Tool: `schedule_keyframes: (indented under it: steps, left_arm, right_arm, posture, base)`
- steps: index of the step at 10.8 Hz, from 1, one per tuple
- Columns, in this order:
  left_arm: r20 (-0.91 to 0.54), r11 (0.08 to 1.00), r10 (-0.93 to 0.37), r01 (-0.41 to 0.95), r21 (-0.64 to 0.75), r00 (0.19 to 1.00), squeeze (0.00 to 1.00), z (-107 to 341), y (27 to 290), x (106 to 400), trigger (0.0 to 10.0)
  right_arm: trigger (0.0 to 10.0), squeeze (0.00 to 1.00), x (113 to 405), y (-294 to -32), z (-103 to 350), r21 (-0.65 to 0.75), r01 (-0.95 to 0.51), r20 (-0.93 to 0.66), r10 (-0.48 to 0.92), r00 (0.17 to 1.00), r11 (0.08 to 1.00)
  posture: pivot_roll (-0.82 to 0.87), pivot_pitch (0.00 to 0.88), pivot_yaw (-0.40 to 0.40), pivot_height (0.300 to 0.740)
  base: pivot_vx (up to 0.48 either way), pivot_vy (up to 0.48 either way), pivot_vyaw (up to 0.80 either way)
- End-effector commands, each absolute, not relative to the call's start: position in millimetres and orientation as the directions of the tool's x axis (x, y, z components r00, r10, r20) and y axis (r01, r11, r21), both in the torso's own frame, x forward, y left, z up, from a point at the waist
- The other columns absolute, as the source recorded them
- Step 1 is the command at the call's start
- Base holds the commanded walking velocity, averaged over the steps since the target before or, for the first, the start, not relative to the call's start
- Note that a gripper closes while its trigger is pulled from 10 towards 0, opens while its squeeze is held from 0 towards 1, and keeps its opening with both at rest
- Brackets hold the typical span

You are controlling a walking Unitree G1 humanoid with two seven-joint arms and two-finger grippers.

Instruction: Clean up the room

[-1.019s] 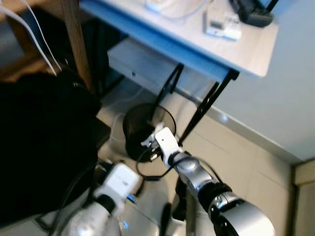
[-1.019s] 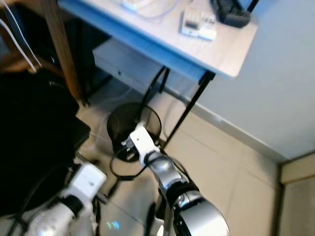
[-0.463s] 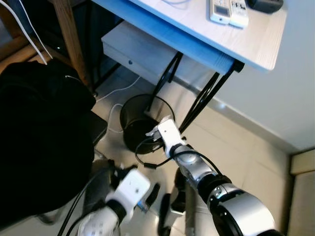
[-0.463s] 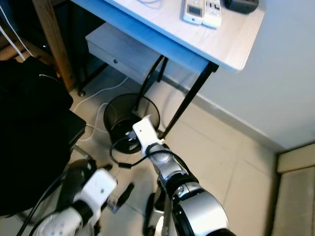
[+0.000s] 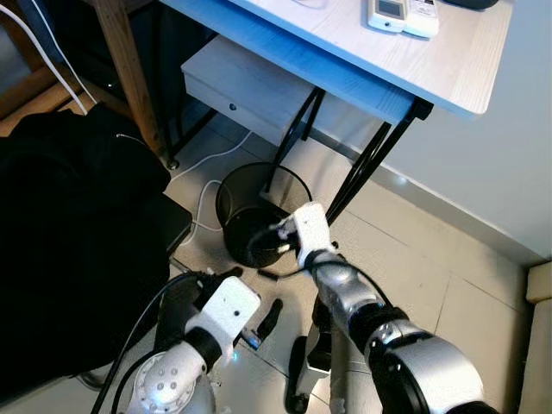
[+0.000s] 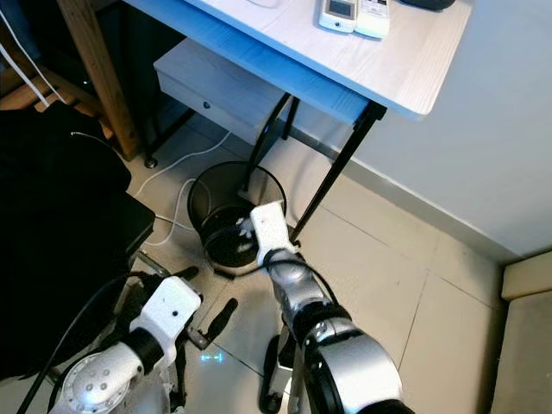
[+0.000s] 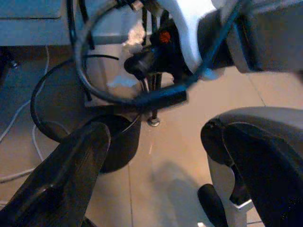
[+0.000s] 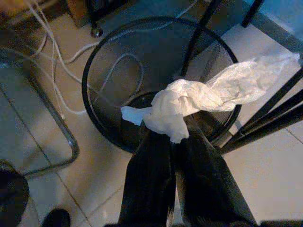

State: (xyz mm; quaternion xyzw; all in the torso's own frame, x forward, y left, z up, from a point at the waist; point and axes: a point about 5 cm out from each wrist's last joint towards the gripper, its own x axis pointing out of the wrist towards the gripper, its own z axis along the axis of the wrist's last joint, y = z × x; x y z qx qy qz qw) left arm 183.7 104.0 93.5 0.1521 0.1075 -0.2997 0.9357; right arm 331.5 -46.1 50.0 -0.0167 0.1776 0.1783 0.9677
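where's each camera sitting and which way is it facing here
Left and right eye views: on the head, looking down at the mesh bin under the desk; both silver arms show.
Left wrist view: on the low left arm, facing the bin past the left gripper, its fingers apart.
Right wrist view: above the bin, along the right gripper pinching a white tissue.
All views share the bin.

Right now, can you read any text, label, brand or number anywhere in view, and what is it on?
No text can be read.
The two white remote controls on the table: display and buttons too small and blurred.
The white tissue held in the right tool over the black mesh bin: no print.
The white drawer unit: no label visible.
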Motion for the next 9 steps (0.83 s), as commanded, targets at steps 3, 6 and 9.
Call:
schedule_keyframes:
  steps: [3, 6, 9]
  left_arm:
    - [-0.374, 0.738, -0.557, 0.649, 0.186, 0.741, 0.00, 83.2, 111.8, 159.1, 10.0]
    - [-0.366, 0.945, -0.178, 0.263, 0.195, 0.913, 0.00, 76.8, 171.3, 141.8, 10.0]
    - [-0.361, 0.989, 0.141, -0.112, 0.101, 0.922, 0.00, 75.1, 204.5, 138.4, 10.0]
  right_arm:
    - [10.0, 0.00, 325.8, -30.1, 46.9, 0.099, -0.359, -0.386, 0.368, 0.846, 0.928]
    - [10.0, 0.00, 328.7, -28.1, 51.9, 0.091, -0.364, -0.366, 0.371, 0.854, 0.927]
    - [10.0, 0.00, 332.4, -37.3, 52.8, 0.069, -0.325, -0.361, 0.327, 0.873, 0.943]
  posture:
    - [0.31, 0.264, -0.137, 0.578]
    - [0.31, 0.263, -0.133, 0.578]
    - [0.29, 0.276, -0.121, 0.578]
  base:
    - [0.000, 0.000, 0.00]
    - [0.000, 0.000, 0.00]
    - [0.000, 0.000, 0.00]
